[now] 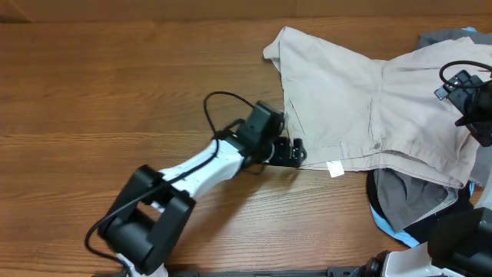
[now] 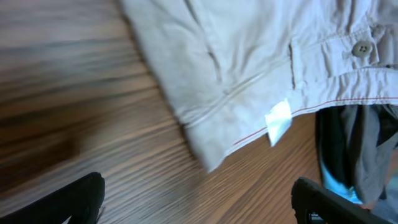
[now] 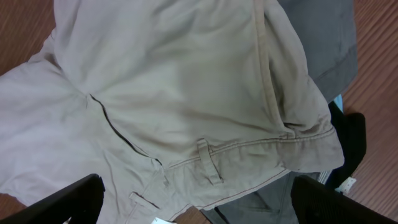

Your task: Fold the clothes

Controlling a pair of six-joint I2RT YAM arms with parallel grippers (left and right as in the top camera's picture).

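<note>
The beige shorts (image 1: 346, 100) lie spread on the wooden table at the back right, waistband toward the front, with a button (image 1: 377, 145) and a small white tag (image 1: 335, 169). My left gripper (image 1: 292, 152) is open and empty over bare wood, just left of the waistband corner (image 2: 208, 158); the tag (image 2: 278, 121) and button (image 2: 360, 48) show in the left wrist view. My right gripper (image 1: 470, 96) hovers open above the right part of the shorts (image 3: 186, 93), over a belt loop (image 3: 208, 163).
A pile of other clothes lies at the right: grey cloth (image 1: 411, 196) under the waistband, with blue (image 1: 392, 223) and black fabric beside it. The grey cloth also shows in the right wrist view (image 3: 323, 43). Bare wood table (image 1: 115, 92) spreads to the left.
</note>
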